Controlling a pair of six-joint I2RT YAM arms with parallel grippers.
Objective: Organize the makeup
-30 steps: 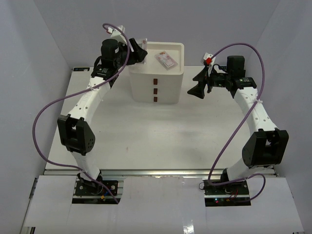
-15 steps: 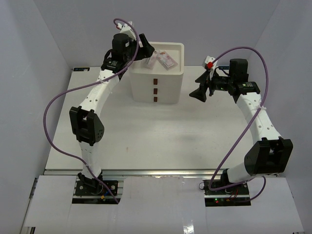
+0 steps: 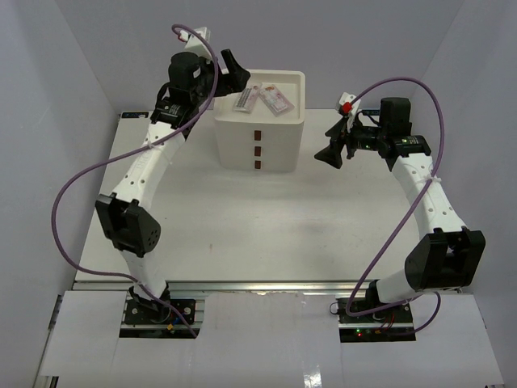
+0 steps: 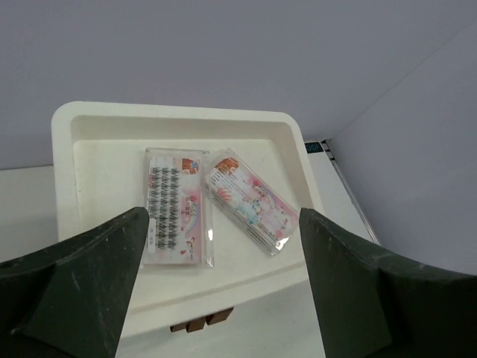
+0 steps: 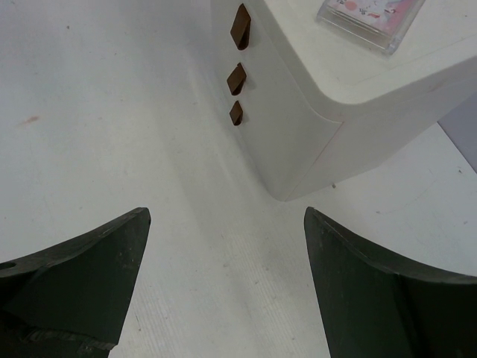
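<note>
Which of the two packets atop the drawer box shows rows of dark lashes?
The left packet, lying at a slant to the box rim. The right packet lies diagonally and shows only colourful print.

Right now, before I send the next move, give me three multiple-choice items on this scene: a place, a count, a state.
1. Where do the two packets lie? A) on the table B) on top of the box C) in an open drawer
2. How many brown handles are on the box front? A) two B) three C) four
3. The left claw is: A) shut on a packet B) shut, empty C) open, empty
Key: 1B, both lie flat on its top; 2B, three in a column; 3C, fingers apart, nothing held.
</note>
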